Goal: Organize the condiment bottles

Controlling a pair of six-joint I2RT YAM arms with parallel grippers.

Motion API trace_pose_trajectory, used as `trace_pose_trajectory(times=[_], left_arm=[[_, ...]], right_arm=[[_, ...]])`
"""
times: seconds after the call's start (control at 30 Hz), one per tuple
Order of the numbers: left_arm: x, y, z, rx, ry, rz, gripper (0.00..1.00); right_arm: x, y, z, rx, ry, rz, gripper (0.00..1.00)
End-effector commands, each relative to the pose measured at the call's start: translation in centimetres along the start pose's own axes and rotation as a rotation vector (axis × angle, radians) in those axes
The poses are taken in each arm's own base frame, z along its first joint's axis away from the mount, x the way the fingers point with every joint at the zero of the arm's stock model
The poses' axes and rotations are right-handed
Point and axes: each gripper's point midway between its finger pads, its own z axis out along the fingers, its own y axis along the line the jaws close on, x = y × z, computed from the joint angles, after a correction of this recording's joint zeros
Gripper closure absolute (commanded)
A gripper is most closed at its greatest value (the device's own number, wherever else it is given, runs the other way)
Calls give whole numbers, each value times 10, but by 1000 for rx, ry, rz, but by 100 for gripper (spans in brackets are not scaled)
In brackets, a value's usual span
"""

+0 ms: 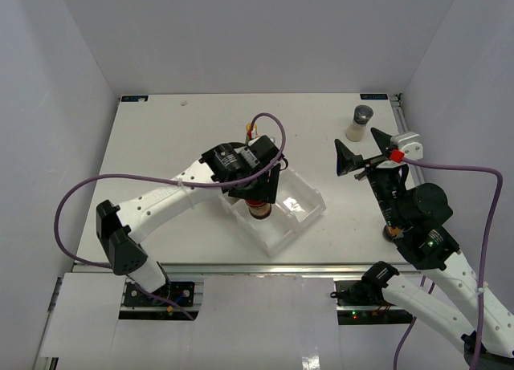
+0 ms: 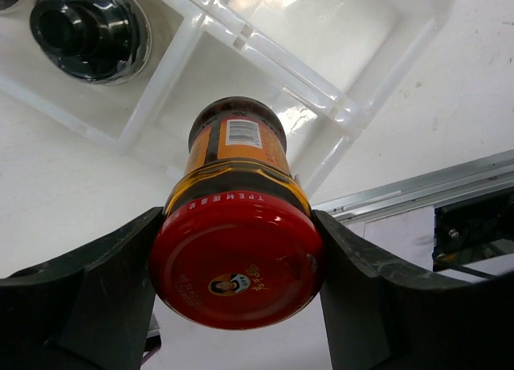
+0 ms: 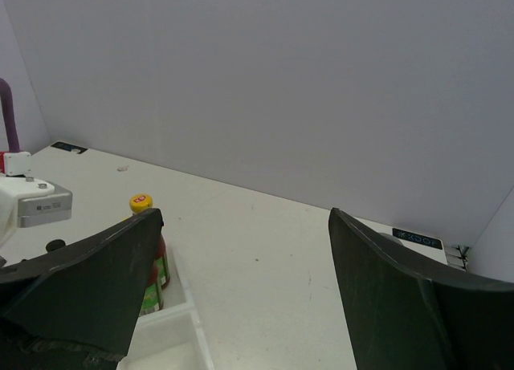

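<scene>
1. Red-lidded jar (image 2: 237, 258) gripped by the left jaws, poised over a tray (image 1: 309, 195) compartment, probably for lowering in.
2. Right jaws wide, empty; shaker (image 1: 361, 123) waits beyond them on the counter (image 1: 177, 137).

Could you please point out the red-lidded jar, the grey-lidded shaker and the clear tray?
red-lidded jar (image 2: 237, 266), left wrist view, centre of its red lid.
grey-lidded shaker (image 1: 363, 113), top external view, on its grey lid.
clear tray (image 1: 305, 203), top external view, bare floor of its right compartment.
</scene>
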Motion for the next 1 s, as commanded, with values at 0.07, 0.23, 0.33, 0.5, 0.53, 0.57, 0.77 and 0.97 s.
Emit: trace_pose_trajectory(times=[0.07,0.23,0.33,0.5,0.53,0.57,0.77,0.97], left_arm=[[-31,-21,2,57,-123,-14,100],[-29,-21,20,22,-108,2,100],[-22,-15,30,-21,-77,5,100],[-7,-9,43,-63,-20,-10,100],[-5,-9,43,-63,-16,-14,100],[-4,-9,43,-64,-13,-17,100],[3,4,50,-100,-23,-26,100],[5,1,63,-75,-33,-14,68]], right_arm=[[-21,-12,-3,46,-50,-4,9],[-21,-15,-4,59,-53,-7,9],[-21,-15,-4,61,-55,-9,9],[-18,-15,-4,62,-51,-14,9],[-19,-14,-4,60,-52,-14,9],[-18,-14,-4,58,-52,-14,9],[-14,-11,-2,51,-45,-14,9],[-13,-10,-1,48,-41,-15,9]])
